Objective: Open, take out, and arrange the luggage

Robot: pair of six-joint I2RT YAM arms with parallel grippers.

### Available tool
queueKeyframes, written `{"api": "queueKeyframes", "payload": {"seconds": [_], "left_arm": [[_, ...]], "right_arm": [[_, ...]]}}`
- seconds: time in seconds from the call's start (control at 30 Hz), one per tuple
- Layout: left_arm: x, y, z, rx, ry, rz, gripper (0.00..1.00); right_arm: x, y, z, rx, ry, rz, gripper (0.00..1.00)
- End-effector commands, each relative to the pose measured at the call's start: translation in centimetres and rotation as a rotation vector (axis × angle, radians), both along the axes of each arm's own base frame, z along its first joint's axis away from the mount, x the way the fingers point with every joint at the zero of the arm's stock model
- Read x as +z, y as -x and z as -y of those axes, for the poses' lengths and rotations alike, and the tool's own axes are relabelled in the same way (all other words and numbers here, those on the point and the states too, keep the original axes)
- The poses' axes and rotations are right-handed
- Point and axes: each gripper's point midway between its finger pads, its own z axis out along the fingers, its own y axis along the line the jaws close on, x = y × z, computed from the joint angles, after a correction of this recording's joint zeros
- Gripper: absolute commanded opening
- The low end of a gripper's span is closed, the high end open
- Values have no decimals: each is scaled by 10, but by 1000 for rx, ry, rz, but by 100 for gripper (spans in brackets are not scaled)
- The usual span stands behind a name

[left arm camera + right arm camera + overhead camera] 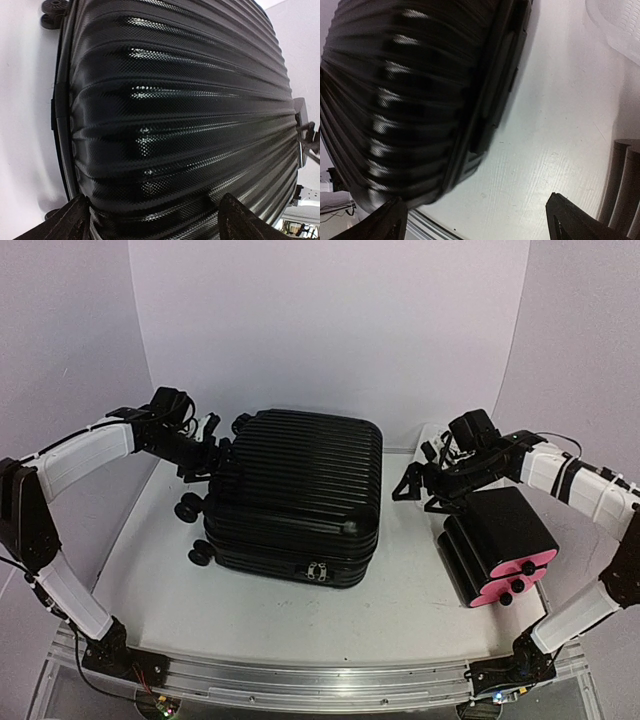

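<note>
Left tool wide open, empty; luggage right ahead of fingertips. Right tool fully open, empty; luggage ahead across bare bench. Zip shut, so push may just slide case. Drawer box beneath right tool: knock risk.

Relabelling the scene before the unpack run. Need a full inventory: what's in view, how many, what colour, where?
luggage: 1, black, ribbed; closed and lying flat mid-table, wheels toward the left
drawer box: 1, black with pink fronts; right of the luggage, near side
basket: 1, white mesh; far right of the table, mostly hidden by the right arm
table: 1, white; under everything
left gripper: 1, black; open, at the luggage's far-left corner
right gripper: 1, black; open, over the table between luggage and drawer box
</note>
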Motion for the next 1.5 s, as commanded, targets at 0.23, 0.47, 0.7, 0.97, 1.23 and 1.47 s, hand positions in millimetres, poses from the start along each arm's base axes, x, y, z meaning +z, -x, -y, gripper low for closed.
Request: {"api": "queueKeyframes", "payload": {"seconds": [0.23, 0.47, 0.7, 0.97, 1.23, 1.47], "left_arm": [[7, 47, -3, -27, -73, -20, 95], [-16, 48, -3, -12, -90, -94, 94], [-28, 59, 2, -10, -39, -145, 89], [-32, 70, 25, -44, 52, -171, 85], [0, 57, 29, -67, 57, -53, 92], [17, 52, 41, -109, 102, -36, 92]], "right_arm": [[43, -58, -36, -60, -8, 179, 98], [29, -76, -46, -67, 208, 303, 94], [-2, -96, -69, -85, 171, 245, 88], [-15, -128, -103, -63, 67, 178, 85], [-14, -164, -109, -82, -9, 156, 83], [-8, -159, -100, 2, 38, 143, 86]]}}
